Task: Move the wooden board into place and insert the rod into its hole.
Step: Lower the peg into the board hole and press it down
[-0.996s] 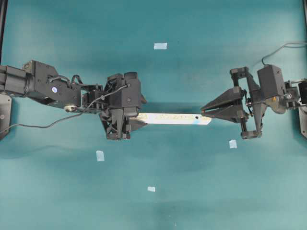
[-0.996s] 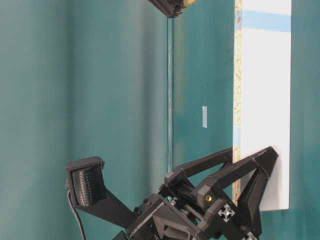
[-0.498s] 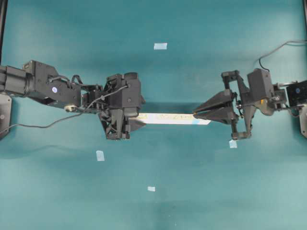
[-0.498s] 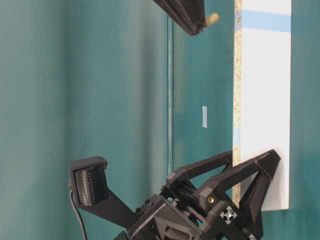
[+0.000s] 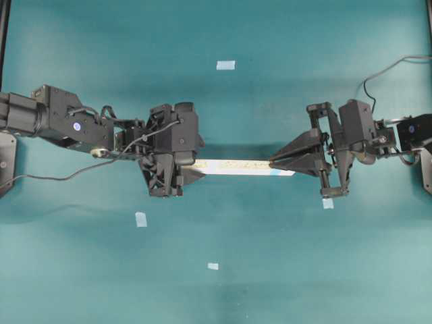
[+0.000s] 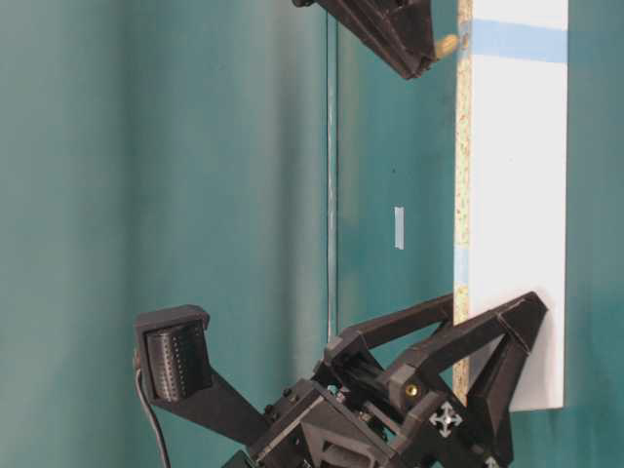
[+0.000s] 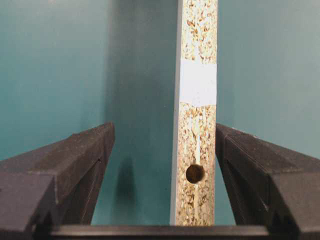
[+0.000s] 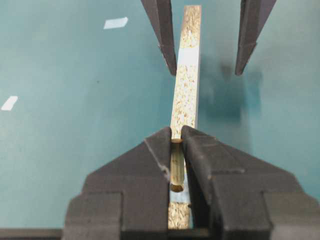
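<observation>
The wooden board stands on its long edge, speckled edge up, with a light-blue patch across it. My left gripper is open and straddles its left end. The board rests against one finger and the other finger stands apart from it. A dark round hole shows in the edge between them. My right gripper is shut on the rod, just over the board's right end. The rod's tip is almost at the speckled edge.
Small pale-blue tape squares lie on the teal table: one at the back, one front left, one front middle, one under the right arm. A cable trails from the left arm.
My right gripper has moved left and down with the rod, still over the board's right end. The left gripper and the board have stayed put.
</observation>
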### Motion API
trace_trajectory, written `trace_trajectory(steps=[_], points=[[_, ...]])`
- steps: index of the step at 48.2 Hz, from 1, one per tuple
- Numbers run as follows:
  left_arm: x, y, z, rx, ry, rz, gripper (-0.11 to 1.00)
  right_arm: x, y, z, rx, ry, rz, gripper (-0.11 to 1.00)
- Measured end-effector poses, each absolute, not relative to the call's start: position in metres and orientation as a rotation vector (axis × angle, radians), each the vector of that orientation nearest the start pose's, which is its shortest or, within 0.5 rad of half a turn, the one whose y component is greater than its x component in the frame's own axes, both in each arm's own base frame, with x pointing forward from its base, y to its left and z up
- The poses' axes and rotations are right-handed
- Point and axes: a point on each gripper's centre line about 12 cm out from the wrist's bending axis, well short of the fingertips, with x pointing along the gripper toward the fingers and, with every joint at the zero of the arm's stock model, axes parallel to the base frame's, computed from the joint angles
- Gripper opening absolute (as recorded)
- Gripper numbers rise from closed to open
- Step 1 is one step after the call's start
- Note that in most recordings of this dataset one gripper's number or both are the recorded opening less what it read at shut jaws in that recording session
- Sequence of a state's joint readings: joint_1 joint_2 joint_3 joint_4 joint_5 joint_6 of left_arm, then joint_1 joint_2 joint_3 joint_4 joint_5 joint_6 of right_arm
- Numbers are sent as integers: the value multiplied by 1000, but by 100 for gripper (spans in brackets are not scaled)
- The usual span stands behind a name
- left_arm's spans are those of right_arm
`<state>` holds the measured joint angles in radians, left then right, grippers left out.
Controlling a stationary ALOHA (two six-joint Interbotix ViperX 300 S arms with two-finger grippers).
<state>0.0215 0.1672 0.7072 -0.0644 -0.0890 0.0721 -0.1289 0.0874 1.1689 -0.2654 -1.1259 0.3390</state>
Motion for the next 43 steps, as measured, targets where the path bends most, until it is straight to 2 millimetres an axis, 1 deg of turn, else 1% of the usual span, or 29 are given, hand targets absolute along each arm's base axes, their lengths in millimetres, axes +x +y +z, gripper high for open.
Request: trace_trajectory(steps=[21,30,36,38,41,43], points=[[385,9,100,1,784,23,77,294,-10,113,250,172,92,9],[385,9,99,1,786,23,71,294,-10,113,250,172,92,9],[385,9,100,1,784,23,64,294,-9,113,249,172,95,9],[385,9,99,1,786,23,60,294,-10,113,250,172,92,9],[385,8,100,2,783,21,49,293,-10,113,249,175,92,9],[385,8,100,2,787,21,38,293,-10,113,251,173,92,9]])
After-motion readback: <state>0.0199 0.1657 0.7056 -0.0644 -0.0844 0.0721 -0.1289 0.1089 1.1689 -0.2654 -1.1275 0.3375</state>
